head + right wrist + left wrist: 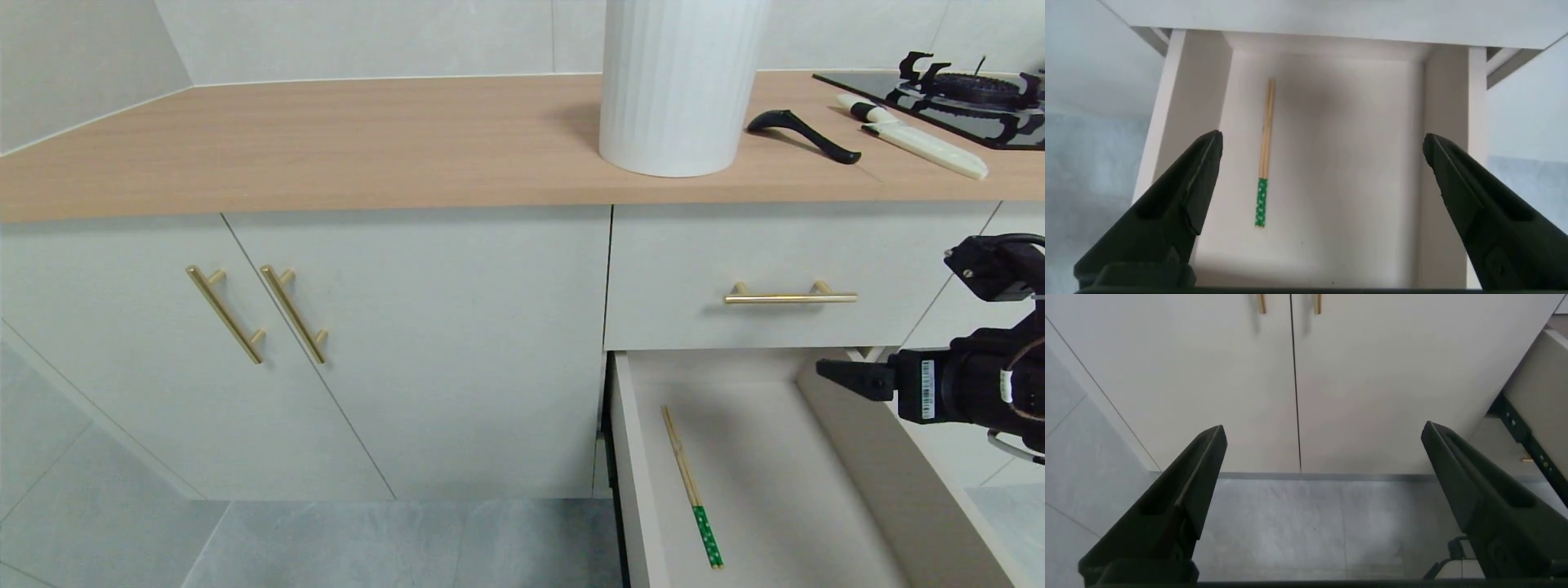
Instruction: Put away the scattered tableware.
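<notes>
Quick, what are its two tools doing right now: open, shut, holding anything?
Left tool: open, holding nothing.
Right tool: open, holding nothing.

Honestly, no text here that I can actually read. Closest thing is a small white sticker [927, 389] behind the right gripper [829, 371], with barcode-style black lines, way too tiny to make out. The chopsticks [691, 488] in the drawer [759, 490] have green ends with pale specks: just pattern, no letters.
</notes>
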Robot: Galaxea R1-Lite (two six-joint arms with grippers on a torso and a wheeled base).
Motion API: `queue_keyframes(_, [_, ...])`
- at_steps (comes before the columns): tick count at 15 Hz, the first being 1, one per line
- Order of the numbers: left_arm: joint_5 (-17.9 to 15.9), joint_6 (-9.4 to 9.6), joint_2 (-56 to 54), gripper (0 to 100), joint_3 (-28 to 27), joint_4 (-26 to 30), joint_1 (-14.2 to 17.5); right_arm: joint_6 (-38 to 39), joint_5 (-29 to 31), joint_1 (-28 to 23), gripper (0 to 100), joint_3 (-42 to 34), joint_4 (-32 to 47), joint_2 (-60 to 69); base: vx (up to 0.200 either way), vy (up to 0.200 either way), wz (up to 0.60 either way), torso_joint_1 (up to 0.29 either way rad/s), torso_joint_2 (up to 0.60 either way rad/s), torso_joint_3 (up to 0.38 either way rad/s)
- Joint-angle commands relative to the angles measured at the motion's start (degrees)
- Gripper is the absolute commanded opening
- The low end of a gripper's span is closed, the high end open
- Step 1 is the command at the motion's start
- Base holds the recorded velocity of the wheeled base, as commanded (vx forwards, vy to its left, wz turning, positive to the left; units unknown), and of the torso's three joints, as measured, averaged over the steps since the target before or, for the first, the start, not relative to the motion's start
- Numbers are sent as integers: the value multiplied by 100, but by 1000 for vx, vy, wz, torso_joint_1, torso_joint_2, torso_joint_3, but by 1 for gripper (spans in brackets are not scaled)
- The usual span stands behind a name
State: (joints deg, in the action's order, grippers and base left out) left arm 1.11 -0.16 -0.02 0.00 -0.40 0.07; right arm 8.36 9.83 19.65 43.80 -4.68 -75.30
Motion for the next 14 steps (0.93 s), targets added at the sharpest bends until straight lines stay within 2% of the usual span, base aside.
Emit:
queue_keyframes(1, [3,-2,2,100,0,-4,1,-10,-7,4,100,-12,-6,103,0,0,0,0,0,0])
queue_keyframes(4, [3,-2,2,100,0,-4,1,-142,2,4,100,-65,-6,200,0,0,0,15,-35,-12])
queue_keyframes(8, [3,-2,2,100,0,-4,1,-203,-7,12,100,-126,-15,209,0,0,0,143,-188,-217])
queue_keyframes(14, [3,-2,2,100,0,-4,1,-212,2,21,100,-126,-15,218,0,0,0,120,-558,-255])
